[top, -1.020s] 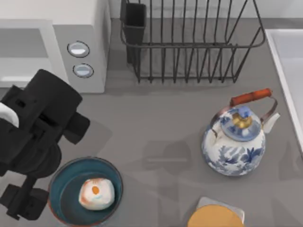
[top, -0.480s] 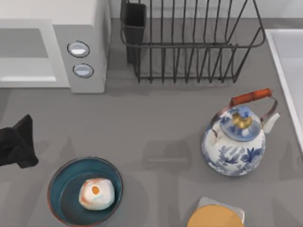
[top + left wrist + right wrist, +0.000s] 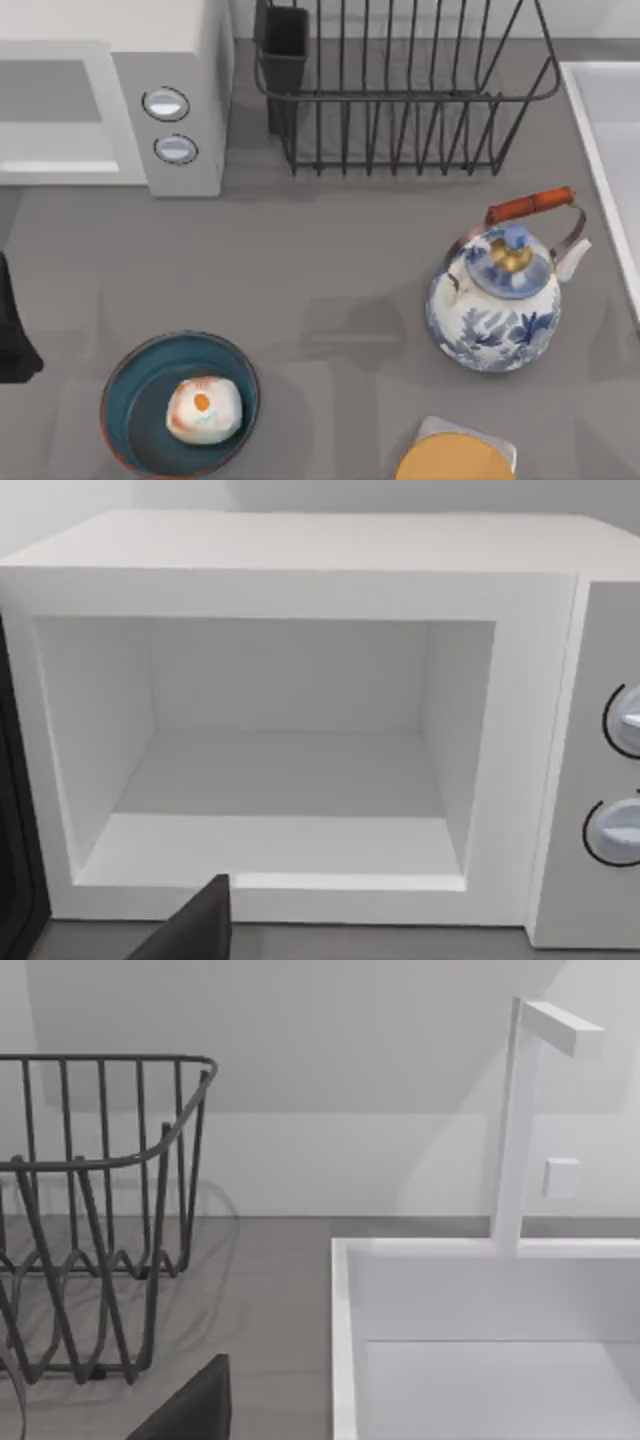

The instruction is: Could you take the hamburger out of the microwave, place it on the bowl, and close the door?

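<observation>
Top view shows the hamburger (image 3: 203,409) already lying in the bowl (image 3: 180,403), so the door (image 3: 15,860) is what remains: a light, stiff hinged panel, best pushed flat near its free edge. The microwave (image 3: 300,730) stands open and empty in the left wrist view. Whether either gripper is open, I cannot tell.
</observation>
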